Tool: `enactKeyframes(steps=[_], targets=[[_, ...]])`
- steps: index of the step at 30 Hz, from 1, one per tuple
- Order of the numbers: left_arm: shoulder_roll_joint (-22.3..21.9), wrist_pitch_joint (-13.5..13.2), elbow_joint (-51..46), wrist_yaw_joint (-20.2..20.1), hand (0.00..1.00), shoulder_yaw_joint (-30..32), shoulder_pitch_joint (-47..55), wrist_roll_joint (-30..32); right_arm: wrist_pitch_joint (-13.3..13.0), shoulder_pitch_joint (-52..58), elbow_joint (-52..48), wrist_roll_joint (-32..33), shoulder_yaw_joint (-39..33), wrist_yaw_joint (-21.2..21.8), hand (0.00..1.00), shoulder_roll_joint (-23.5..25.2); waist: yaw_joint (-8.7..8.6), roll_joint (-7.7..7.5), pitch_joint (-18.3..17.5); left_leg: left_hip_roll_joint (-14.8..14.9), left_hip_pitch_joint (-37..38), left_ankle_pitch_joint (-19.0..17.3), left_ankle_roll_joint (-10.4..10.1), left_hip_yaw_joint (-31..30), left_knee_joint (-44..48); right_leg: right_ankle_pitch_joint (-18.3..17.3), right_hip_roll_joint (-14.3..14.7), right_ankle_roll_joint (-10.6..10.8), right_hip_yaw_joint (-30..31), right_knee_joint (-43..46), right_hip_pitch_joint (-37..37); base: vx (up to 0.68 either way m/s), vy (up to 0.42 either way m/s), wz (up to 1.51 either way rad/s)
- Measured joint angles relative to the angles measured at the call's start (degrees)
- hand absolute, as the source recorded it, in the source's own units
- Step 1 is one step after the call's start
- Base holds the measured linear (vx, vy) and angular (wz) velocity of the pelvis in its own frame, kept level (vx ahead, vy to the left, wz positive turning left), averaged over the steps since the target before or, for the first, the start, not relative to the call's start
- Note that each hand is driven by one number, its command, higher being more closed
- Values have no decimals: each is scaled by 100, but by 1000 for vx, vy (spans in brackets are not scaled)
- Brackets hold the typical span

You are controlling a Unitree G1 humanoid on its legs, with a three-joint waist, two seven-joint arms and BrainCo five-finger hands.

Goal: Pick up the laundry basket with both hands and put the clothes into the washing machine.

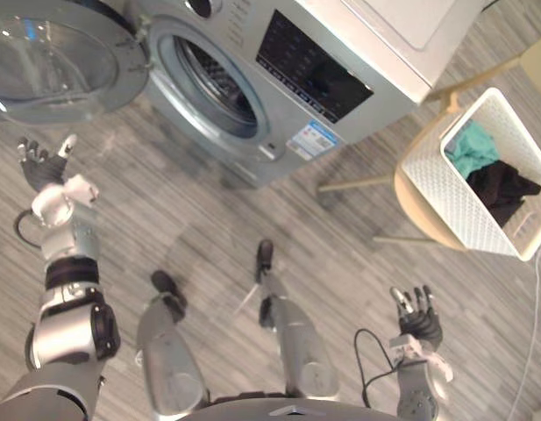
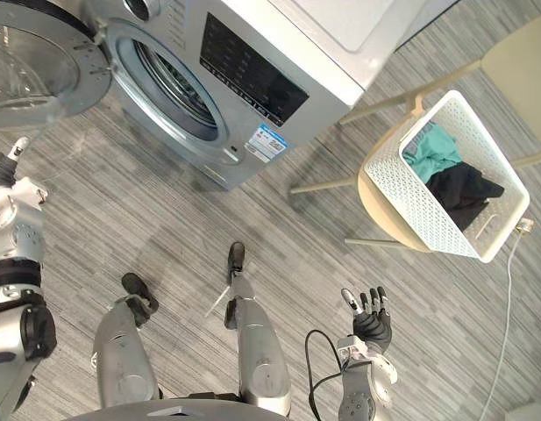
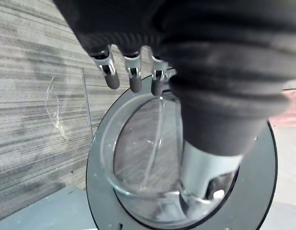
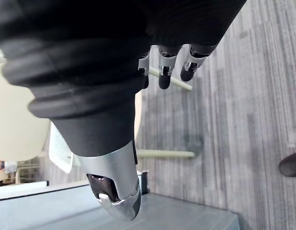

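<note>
A white perforated laundry basket (image 1: 445, 189) stands on a pale round-seated chair (image 1: 419, 215) at the right, holding a teal garment (image 1: 474, 147) and a black garment (image 1: 505, 189). The silver washing machine (image 1: 323, 79) stands at the top with its round door (image 1: 51, 61) swung wide and the drum (image 1: 209, 83) exposed. My left hand (image 1: 44, 167) hangs open at the left, just below the door. My right hand (image 1: 419, 317) is open low at the right, well short of the basket and holding nothing.
Grey wood-grain floor (image 1: 217, 228) lies between the machine and the chair. The chair's pale legs (image 1: 358, 186) reach toward the machine. A thin white cord (image 1: 533, 333) trails down the floor at the far right.
</note>
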Motion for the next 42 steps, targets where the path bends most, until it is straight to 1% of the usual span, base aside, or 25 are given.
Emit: enactKeyframes(steps=[3,4,7,8,10,11,13,16,20,22,25,26,27,29,30,31,32,33,34,35,36,37,38,39,42], targets=[[-154,-7,-40,-56,0,2,587,-5,2,-26,279,-9,-46,2,0,0,33,13,-10,-217,429,189,-30,-107,-440,-315,-117,-10,-182,297,276,55,-41,49],[-295,-8,-139,-164,0,1,1054,-2,9,-108,615,-34,-147,4,0,3,46,52,-50,-384,688,302,-34,-177,-717,-473,-205,-3,-288,429,446,72,-31,50],[-631,-42,-239,-359,0,-3,1819,89,51,-205,1234,-68,-356,9,0,-7,123,181,-309,-616,979,479,-31,-210,-1114,-637,-326,40,-349,544,584,84,2,34],[-768,-44,-227,-419,0,-5,2115,100,58,-268,1505,-68,-438,12,0,-7,140,250,-424,-700,1108,525,-33,-212,-1266,-670,-364,70,-373,546,671,95,13,22],[-1098,-61,-81,-650,0,-86,2820,191,66,-472,2204,-83,-667,17,0,-20,132,468,-666,-858,1547,560,-29,-281,-1511,-764,-460,121,-498,535,1093,114,22,29],[-1172,-75,7,-723,0,-136,2988,296,77,-496,2366,-132,-707,18,0,-30,137,517,-754,-892,1645,562,-31,-296,-1572,-783,-482,130,-529,523,1191,113,35,27],[-1475,-102,394,-947,0,-371,3540,579,122,-583,2884,-300,-823,26,0,-57,145,644,-1105,-1029,2024,568,-37,-336,-1790,-860,-563,179,-634,481,1554,85,37,19],[-1890,-68,1182,-1211,0,-615,3939,846,183,-696,3522,-508,-923,30,0,-62,149,656,-1434,-1179,2410,608,-28,-328,-2049,-924,-643,247,-637,426,1855,28,37,6],[-2225,120,1855,-1406,0,-896,4156,1006,222,-812,4326,-749,-1143,20,0,-38,138,605,-1633,-1323,2736,726,-17,-235,-2393,-952,-710,266,-599,385,2017,-28,37,-3],[-2159,140,1941,-1488,0,-988,4150,1115,278,-822,4735,-804,-1283,19,0,-45,122,598,-1645,-1377,2954,801,-22,-173,-2575,-948,-708,256,-515,359,2107,-48,23,-19],[-2125,165,2296,-1537,0,-1006,4081,1357,406,-737,5279,-1190,-1833,3,0,-34,-45,603,-1760,-1454,3237,788,-49,10,-2746,-937,-710,248,-290,351,2127,-51,30,-36],[-2117,229,2372,-1533,0,-984,4068,1407,449,-694,5394,-1198,-2028,-1,0,-37,-109,550,-1781,-1460,3275,773,-63,92,-2744,-932,-709,246,-219,356,2111,-11,21,-46],[-2120,270,2488,-1527,0,-875,4011,1473,468,-593,5407,-1198,-2259,-13,0,-3,-154,553,-1780,-1465,3387,741,-84,228,-2731,-919,-695,242,-81,382,2102,-18,24,-51],[-2165,304,2506,-1521,0,-658,3945,1648,471,-484,5366,-1195,-2383,-18,0,29,-161,546,-1785,-1468,3459,686,-98,559,-2717,-897,-657,216,213,474,1930,-51,30,-88],[-2195,320,2503,-1495,0,-546,3921,1818,476,-445,5342,-1195,-2288,-20,0,41,-181,521,-1790,-1446,3486,598,-99,900,-2616,-842,-593,143,481,491,1715,-55,21,-153],[-2196,325,2500,-1487,0,-409,3898,1919,503,-432,5310,-1196,-2085,-19,0,51,-184,487,-1796,-1340,3388,449,-139,1281,-2327,-813,-561,-8,481,480,1449,-53,9,-161],[-2197,327,2498,-1487,0,-364,3895,1977,514,-446,5297,-1198,-2074,-19,0,56,-164,490,-1805,-1265,3354,376,-167,1508,-2193,-891,-547,-192,360,462,1322,-37,-10,-200],[-2235,339,2501,-1484,0,-247,3874,2115,519,-517,5284,-1199,-2077,-24,0,38,-157,568,-1793,-1057,3343,305,-124,2021,-2107,-1192,-542,-632,-224,434,1179,-76,-34,-211],[-2244,346,2506,-1484,0,-215,3864,2260,527,-637,5292,-1230,-2052,-28,0,37,-187,673,-1827,-862,3396,290,-140,2422,-2081,-1254,-650,-723,-1088,669,1030,-44,-52,-200],[-2203,354,2509,-1482,0,-212,3845,2316,539,-651,5293,-1288,-2018,-28,0,45,-209,620,-1814,-808,3444,277,-177,2585,-2053,-1281,-776,-764,-1527,889,988,34,-92,-161],[-2114,359,2503,-1482,0,-211,3796,2408,556,-585,5332,-1430,-2013,-27,0,71,-189,512,-1783,-779,3589,264,-256,2857,-1949,-1309,-1010,-831,-2263,1154,1008,96,-107,-133],[-2055,373,2505,-1483,0,-208,3704,2470,558,-565,5370,-1447,-2019,-26,0,68,-161,352,-1774,-699,3670,266,-365,3096,-1723,-926,-1116,-845,-2538,1268,1011,113,-169,-120],[-2014,381,2510,-1483,0,-180,3663,2470,556,-536,5375,-1496,-2020,-21,0,60,-182,326,-1784,-617,3684,242,-407,3132,-1629,-840,-1089,-721,-2484,1333,971,101,-185,-82],[-2044,381,2507,-1489,0,-176,3516,2471,557,-533,5385,-1645,-2030,-22,0,20,-244,373,-1771,-448,3649,249,-419,3100,-1516,-899,-954,-695,-2424,1440,891,94,-198,-41],[-2273,385,2523,-1491,0,227,3201,2470,563,-708,5718,-1673,-2555,-23,0,-125,-275,529,-1685,-227,3680,366,-508,3106,-1529,-1310,-778,-677,-2369,1862,726,39,-122,-13]])
